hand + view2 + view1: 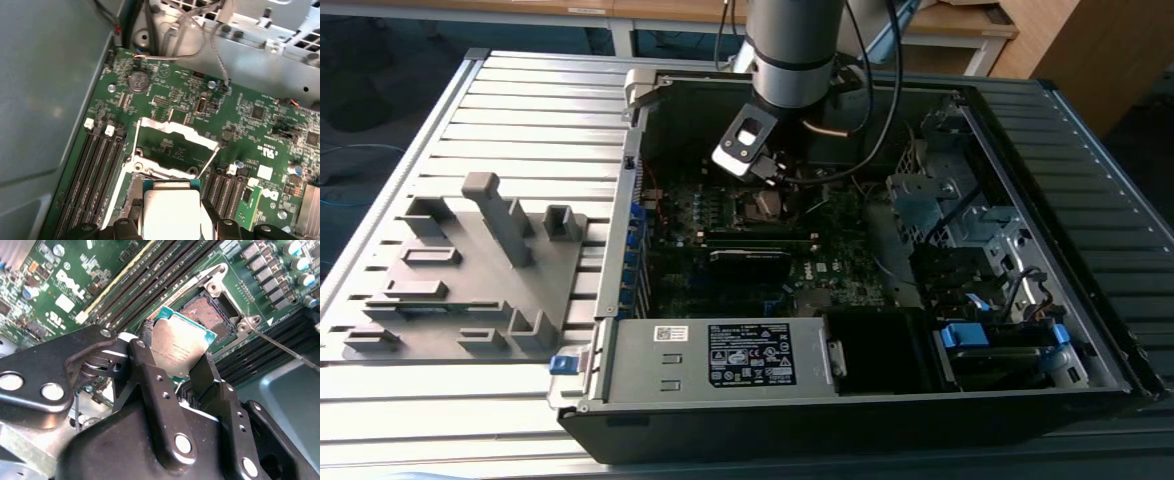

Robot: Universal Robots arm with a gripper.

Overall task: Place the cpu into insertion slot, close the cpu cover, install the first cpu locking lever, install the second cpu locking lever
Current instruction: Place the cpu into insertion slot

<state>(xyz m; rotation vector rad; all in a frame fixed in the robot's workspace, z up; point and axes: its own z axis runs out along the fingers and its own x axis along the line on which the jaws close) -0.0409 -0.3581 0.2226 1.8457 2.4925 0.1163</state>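
Pincer (175, 359): about half open, clamped on the cpu. Your two black fingers (150, 385) press its opposite edges.
Cpu (181, 342): in your grip, silvery top facing the second wrist camera, tilted, clear of the board (60, 285). It is not seated. In the first wrist view the cpu (172, 212) sits between the fingertips.
Slot (210, 310): just past the pincer tips, open, with its dark pin field bare. In the second wrist view the cpu's far corner overlaps the slot's near edge.
Cover (167, 126): swung up and open, beyond the slot from your pincer. You see board through its window.
Lever (207, 162): thin rod slanting beside the cover, just past the cpu and not clipped down.
Memory slots (95, 170): long black rows flanking the pincer on both sides.
Arm (794, 50): reaches down into the case (854, 435), with the pincer (754, 165) low over the board.
Surface (520, 100): slatted metal, carrying the case.
Fixture (467, 270): grey, outside the case, well apart from your pincer.
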